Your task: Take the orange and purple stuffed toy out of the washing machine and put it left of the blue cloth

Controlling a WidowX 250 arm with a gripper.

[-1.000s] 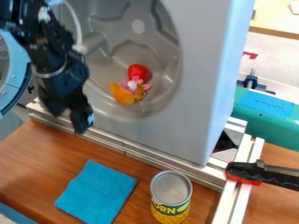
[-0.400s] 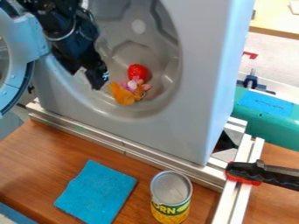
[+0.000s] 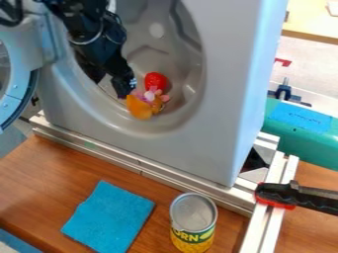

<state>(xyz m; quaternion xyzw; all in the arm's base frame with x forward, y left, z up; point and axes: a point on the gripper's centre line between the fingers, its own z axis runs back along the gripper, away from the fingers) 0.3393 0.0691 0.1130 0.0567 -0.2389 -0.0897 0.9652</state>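
The black gripper (image 3: 113, 85) hangs inside the round opening of the grey washer-like drum (image 3: 142, 126), at its left part, with two fingers seen apart. Its right finger is just left of a small pile. In that pile are a red strawberry-like toy (image 3: 155, 81), a pink and purple plush toy (image 3: 151, 95) and an orange piece (image 3: 139, 107). Whether that finger touches the pile I cannot tell.
A round blue-grey door (image 3: 25, 79) stands swung out at the left. In front, beyond a metal rail (image 3: 125, 164), lie a blue cloth (image 3: 109, 216) and a corn can (image 3: 192, 222). A black clamp (image 3: 297, 195) grips the rail at right.
From outside the opening's lower left, the gripper has moved right and up, then slightly further right to the pile. The toys, cloth and can have stayed where they were.
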